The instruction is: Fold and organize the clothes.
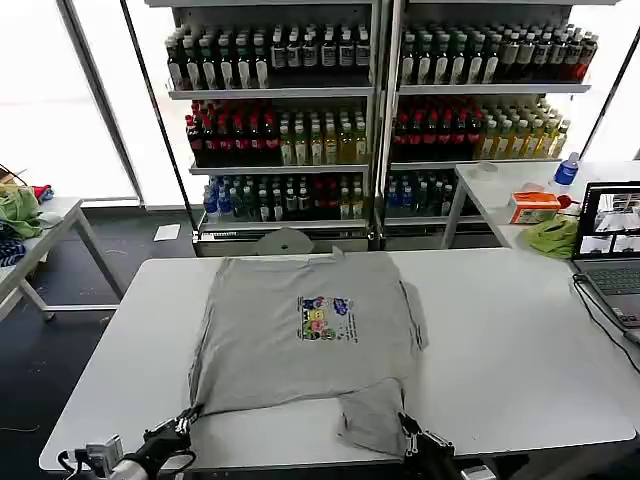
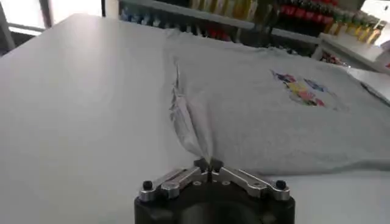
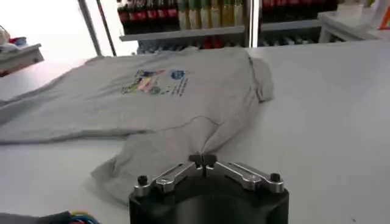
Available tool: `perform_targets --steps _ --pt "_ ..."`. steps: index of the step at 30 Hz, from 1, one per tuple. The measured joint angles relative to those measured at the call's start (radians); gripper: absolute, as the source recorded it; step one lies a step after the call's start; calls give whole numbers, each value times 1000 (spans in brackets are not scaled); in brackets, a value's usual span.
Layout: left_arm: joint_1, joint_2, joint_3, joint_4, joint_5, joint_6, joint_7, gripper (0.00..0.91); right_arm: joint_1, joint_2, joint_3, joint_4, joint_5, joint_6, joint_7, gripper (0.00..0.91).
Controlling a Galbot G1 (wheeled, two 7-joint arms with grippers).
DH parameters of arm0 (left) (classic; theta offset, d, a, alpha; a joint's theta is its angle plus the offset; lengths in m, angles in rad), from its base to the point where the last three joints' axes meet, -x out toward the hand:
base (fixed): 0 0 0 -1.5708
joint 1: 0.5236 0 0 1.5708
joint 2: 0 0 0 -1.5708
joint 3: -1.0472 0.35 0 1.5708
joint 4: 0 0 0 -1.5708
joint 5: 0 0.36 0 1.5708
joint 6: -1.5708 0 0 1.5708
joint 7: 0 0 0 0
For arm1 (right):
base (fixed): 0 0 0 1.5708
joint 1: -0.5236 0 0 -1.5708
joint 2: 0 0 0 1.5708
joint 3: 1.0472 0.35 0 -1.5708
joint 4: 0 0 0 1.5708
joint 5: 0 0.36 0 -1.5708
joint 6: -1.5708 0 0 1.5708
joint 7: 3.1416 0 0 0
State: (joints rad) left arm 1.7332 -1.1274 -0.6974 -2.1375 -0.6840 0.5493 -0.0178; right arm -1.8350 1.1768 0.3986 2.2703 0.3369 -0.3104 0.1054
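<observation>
One light grey tee (image 1: 300, 340) lies spread front-up on the white table (image 1: 520, 350), centred, collar at the right edge, multicoloured chest print (image 1: 326, 318) facing up. Near edge is uneven: the near-right corner is drawn out into a flap reaching toward the table's near edge, and the near-left corner is pulled to a point.

Left gripper (image 1: 183, 424) sits at the near-left corner of the tee, fingers closed together, pinching a raised ridge of fabric; in the left wrist view the fingertips (image 2: 201, 164) meet with cloth (image 2: 256, 115) rising between them. Right gripper (image 1: 410, 428) sits at the near-right flap, fingers likewise clamped with no gap, fabric (image 3: 183, 103) caught at the tips (image 3: 210, 160) in the right wrist view. Both grippers are at the table's near edge, well apart from each other.

Right sleeve of the tee is folded slightly inward. Laptop (image 1: 610, 250) on the table's far right. Yellow-green cloth (image 1: 550, 237) and an orange box (image 1: 533, 207) on a side table behind it. Shelves of bottled drinks (image 1: 380, 110) stand beyond the table. Green cloth (image 1: 18, 210) on a bench far left.
</observation>
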Motion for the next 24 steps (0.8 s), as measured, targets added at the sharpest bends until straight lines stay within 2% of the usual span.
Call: perform_targets --steps 13,24 --pt "131 -19 -68 -131 50 21 2 10 -112 -28 30 49 19 77 -18 0" --pt "125 6 -108 -169 70 27 18 10 -25 -8 34 41 81 93 -33 0"
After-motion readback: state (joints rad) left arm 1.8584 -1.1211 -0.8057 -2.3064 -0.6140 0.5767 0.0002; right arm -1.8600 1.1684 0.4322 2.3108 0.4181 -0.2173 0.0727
